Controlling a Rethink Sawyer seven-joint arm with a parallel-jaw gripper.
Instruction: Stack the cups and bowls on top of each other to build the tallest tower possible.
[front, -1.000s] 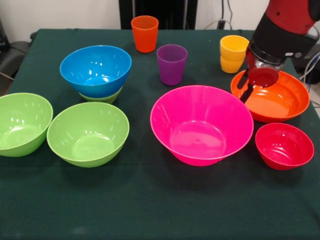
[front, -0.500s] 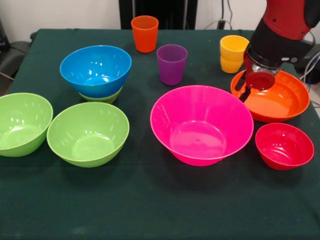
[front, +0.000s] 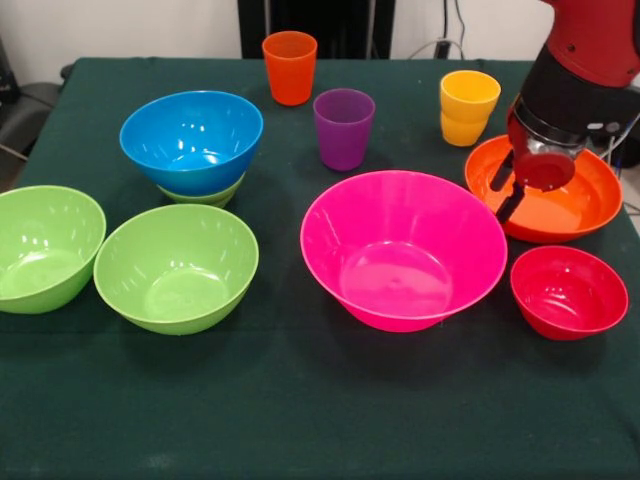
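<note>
The black two-fingered claw (front: 507, 188) sits spread over the near rim of the shallow glossy orange plastic bowl (front: 570, 205), not visibly pinching it. Just behind it stand the stacked yellow plastic tumblers (front: 467, 107); beside it, the big pink plastic bowl (front: 403, 250). A thin-rim pinch could slip, tipping the bowl against those neighbours.

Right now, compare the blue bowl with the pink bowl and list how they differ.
The blue bowl is smaller and narrower; the pink bowl is the widest on the table. The blue bowl sits nested in a lime green bowl, whose rim shows beneath it; the pink bowl rests directly on the green cloth. The blue bowl stands farther from the gripper, the pink one nearer. Both are glossy, upright and empty.
</note>
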